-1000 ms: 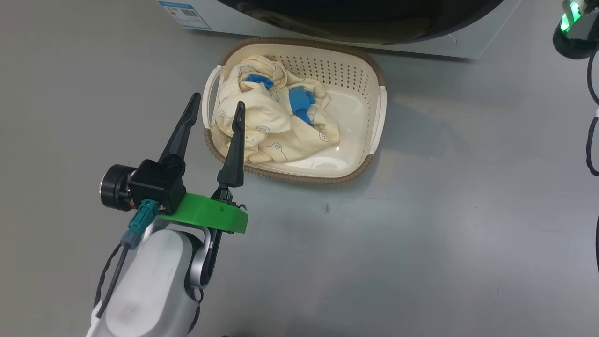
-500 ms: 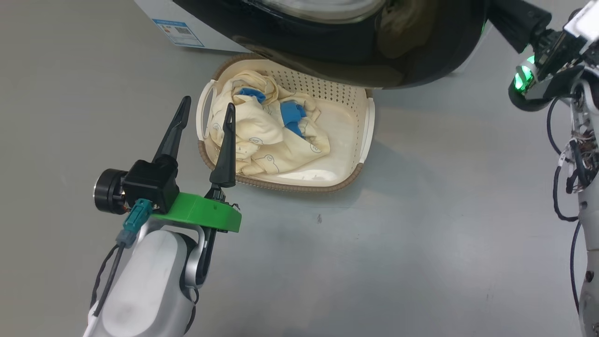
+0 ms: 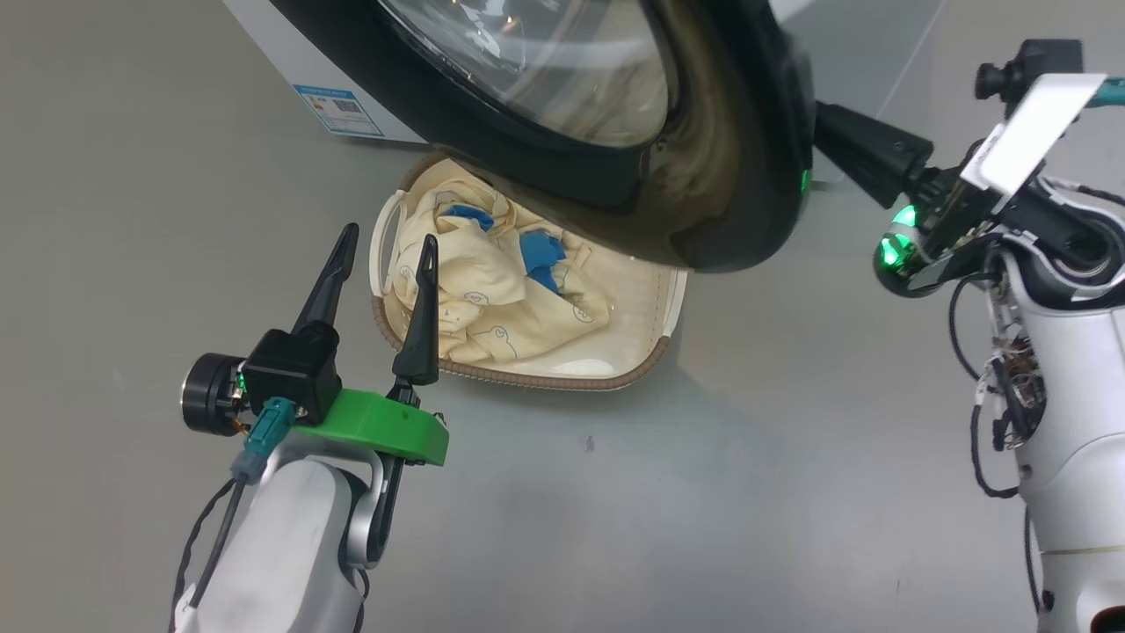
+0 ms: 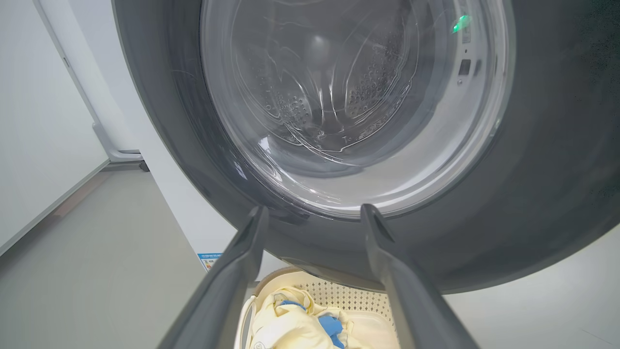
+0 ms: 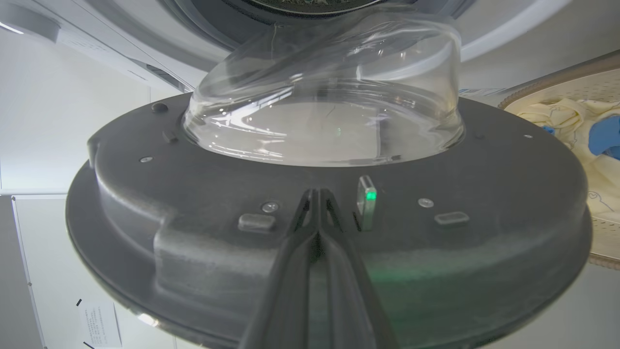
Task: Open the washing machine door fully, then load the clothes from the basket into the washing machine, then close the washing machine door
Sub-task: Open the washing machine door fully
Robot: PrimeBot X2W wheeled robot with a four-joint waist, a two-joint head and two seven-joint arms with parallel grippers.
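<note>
The washing machine door [image 3: 703, 176] stands partly open, its black rim hanging over the far side of the basket [image 3: 527, 380]. My right gripper [image 3: 819, 114] is shut and empty, its tips against the door's inner face [image 5: 484, 184] below the bulging glass [image 5: 329, 97]. Cream and blue clothes [image 3: 483, 290] lie heaped in the basket's left half. My left gripper [image 3: 390, 233] is open and empty, hovering at the basket's left handle. In the left wrist view its fingers [image 4: 242, 261] frame the door's outer glass [image 4: 339, 97]. The white washing machine [image 3: 264, 35] stands behind.
A bare grey floor surrounds the basket. A blue label [image 3: 338, 110] sits low on the washer's front. My right arm's white body with loose cables [image 3: 1072, 396] stands at the right. A white wall and a wheeled frame [image 4: 116, 155] lie left of the washer.
The head view has lifted. The door has swung out over the basket, with my shut right gripper coming into view at its edge. My left gripper has stayed open by the basket.
</note>
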